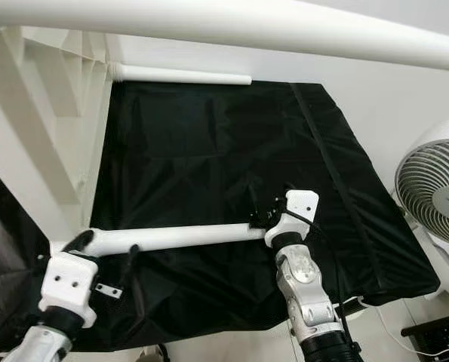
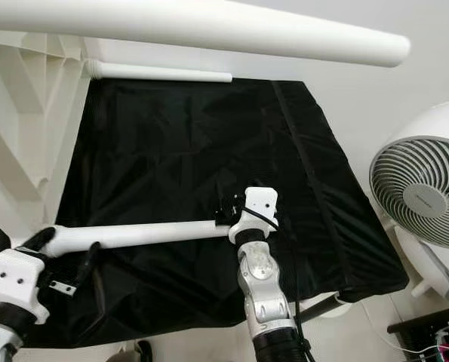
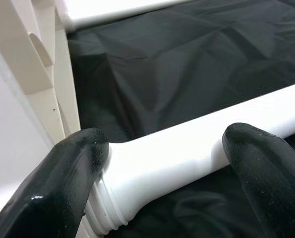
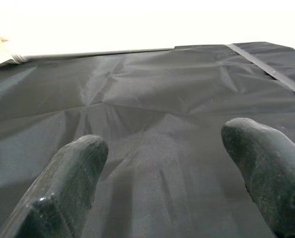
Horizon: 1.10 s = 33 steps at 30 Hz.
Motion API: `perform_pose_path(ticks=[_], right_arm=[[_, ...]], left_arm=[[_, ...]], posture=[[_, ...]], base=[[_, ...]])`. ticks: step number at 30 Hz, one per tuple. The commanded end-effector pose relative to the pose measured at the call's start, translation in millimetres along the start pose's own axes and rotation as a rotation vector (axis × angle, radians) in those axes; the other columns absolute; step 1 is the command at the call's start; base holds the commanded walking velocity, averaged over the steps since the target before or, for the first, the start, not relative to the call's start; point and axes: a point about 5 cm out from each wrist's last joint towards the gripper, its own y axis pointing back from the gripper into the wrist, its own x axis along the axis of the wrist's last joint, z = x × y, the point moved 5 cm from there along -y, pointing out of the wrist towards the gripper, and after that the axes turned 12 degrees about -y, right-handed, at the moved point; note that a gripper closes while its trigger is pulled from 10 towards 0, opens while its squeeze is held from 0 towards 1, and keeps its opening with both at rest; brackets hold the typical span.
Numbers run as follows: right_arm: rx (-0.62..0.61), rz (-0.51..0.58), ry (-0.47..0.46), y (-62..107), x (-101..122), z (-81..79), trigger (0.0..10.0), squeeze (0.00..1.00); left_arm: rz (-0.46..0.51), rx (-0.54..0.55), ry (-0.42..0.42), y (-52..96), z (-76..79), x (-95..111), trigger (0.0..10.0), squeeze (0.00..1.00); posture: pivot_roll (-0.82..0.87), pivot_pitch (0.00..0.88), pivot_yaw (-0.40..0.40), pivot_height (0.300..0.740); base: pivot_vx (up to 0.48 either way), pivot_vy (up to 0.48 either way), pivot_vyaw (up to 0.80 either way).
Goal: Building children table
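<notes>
White plastic leg (image 1: 179, 238) on black cloth (image 1: 209, 151): light, stiff, slick. Left gripper (image 3: 162, 163) straddles its threaded end, fingers apart; right gripper (image 4: 162, 173) spread, empty.

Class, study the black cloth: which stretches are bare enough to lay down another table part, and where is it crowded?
The black cloth lies bare between the far white tube and the near white tube, and on towards the fan. It is crowded along the near edge, where the left gripper and right gripper meet the near tube.
</notes>
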Motion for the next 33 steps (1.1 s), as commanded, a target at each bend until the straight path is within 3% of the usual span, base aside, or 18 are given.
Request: perform_pose_path(ticks=[1,12,15,17,21,26,33], right_arm=[[-0.002,0.013,0.002,0.0,2,1.5,10.0,0.00],[0.003,0.015,0.003,0.3,1,0.2,10.0,0.00],[0.008,0.014,0.003,0.6,1,-1.0,10.0,0.00],[0.011,0.013,0.005,0.1,1,-1.4,10.0,0.00],[0.011,0.014,0.006,-0.5,1,-1.5,10.0,0.00],[0.004,0.014,0.019,-1.3,1,2.8,10.0,0.00],[0.002,0.018,0.025,-2.7,3,4.0,10.0,0.00]], left_arm=[[-0.019,0.016,-0.011,2.0,-6.0,-6,10.0,0.00],[-0.018,0.020,-0.006,2.4,-9.1,-9,10.0,0.00],[-0.004,0.002,0.024,1.5,-1.6,-4,10.0,0.00],[-0.005,-0.060,0.090,-0.1,13.7,-1,10.0,0.00],[-0.010,-0.110,0.132,-0.9,25.7,0,10.0,0.00],[-0.036,-0.191,0.245,2.5,53.1,2,10.0,0.00],[-0.097,-0.177,0.326,6.7,57.0,-4,10.0,0.00]], posture=[[0.17,0.140,-0.065,0.740],[0.17,0.125,-0.068,0.740],[0.17,0.125,-0.068,0.740],[0.17,0.121,-0.068,0.740],[0.17,0.124,-0.067,0.740],[0.17,0.135,-0.068,0.740],[0.17,0.142,-0.071,0.740]], base=[[0.000,0.000,0.00],[0.000,0.000,0.00],[0.000,0.000,0.00],[0.000,0.000,0.00],[0.000,0.000,0.00],[0.000,0.000,0.00],[0.000,0.000,0.00]])
